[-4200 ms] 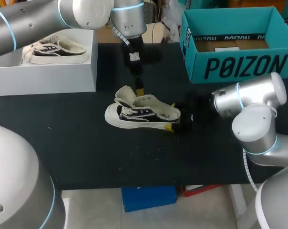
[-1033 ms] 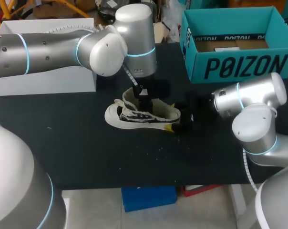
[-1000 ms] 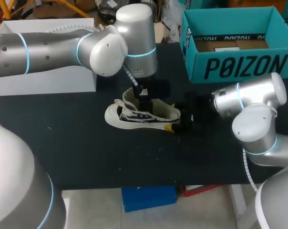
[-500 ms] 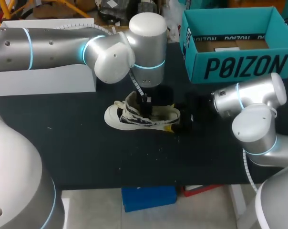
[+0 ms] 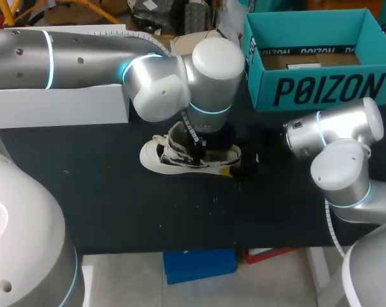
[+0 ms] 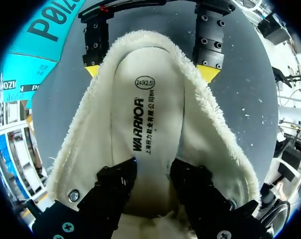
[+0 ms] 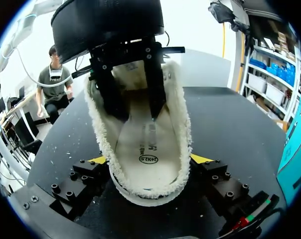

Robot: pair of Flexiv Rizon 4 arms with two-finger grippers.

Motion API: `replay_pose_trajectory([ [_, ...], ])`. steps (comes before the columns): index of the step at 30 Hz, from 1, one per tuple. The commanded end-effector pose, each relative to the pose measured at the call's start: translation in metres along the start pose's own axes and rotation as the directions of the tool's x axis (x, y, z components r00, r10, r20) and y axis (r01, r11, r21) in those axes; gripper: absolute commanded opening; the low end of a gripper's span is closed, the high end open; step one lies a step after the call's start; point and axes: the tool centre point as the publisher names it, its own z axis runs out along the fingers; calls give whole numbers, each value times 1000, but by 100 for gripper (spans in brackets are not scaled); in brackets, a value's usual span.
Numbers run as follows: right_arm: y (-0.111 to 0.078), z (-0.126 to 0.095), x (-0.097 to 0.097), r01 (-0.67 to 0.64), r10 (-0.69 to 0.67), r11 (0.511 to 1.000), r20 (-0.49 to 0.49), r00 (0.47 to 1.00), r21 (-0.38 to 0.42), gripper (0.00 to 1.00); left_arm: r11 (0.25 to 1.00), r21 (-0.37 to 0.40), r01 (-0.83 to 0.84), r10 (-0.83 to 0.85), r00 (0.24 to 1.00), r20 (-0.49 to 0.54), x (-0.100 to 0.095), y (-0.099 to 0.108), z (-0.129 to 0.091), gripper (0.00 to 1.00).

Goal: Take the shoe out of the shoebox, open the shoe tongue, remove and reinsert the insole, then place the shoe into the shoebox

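Observation:
A white low shoe with a black side lies mid-table, toe to the left. Its fleecy collar is spread wide and the pale insole lies flat inside. My left gripper reaches down into the shoe's mouth. Its black fingers stand apart and open, the tips hidden low against the insole. My right gripper is shut on the shoe's heel, one yellow tip on each side. The heel grip also shows ahead of my left gripper, where the right gripper clasps the collar.
A teal shoebox stands open at the back right. A white box sits at the back left, partly behind my left arm. My left arm's wrist hangs over the shoe's middle.
My left arm has sunk its gripper deeper into the opening. The right arm and the shoe have stayed put.

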Motion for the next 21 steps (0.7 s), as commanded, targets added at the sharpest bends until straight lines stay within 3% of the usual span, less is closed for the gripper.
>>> replay_pose_trajectory([
  [1, -1, 0, -2, -2, 2, 1000, 0, 1000, 0, 0, 1000, 5, -7, 6, 999, 51, 5, -4, 29, 45],
  [17, -1, 0, -2, -2, 2, 1000, 0, 1000, 0, 0, 997, 19, 77, -78, 922, 380, -13, -2, 23, 32],
  [21, -1, 0, -2, -2, 2, 1000, 0, 1000, 0, 0, 995, 46, 83, -95, 909, 407, -14, 0, 21, 32],
])
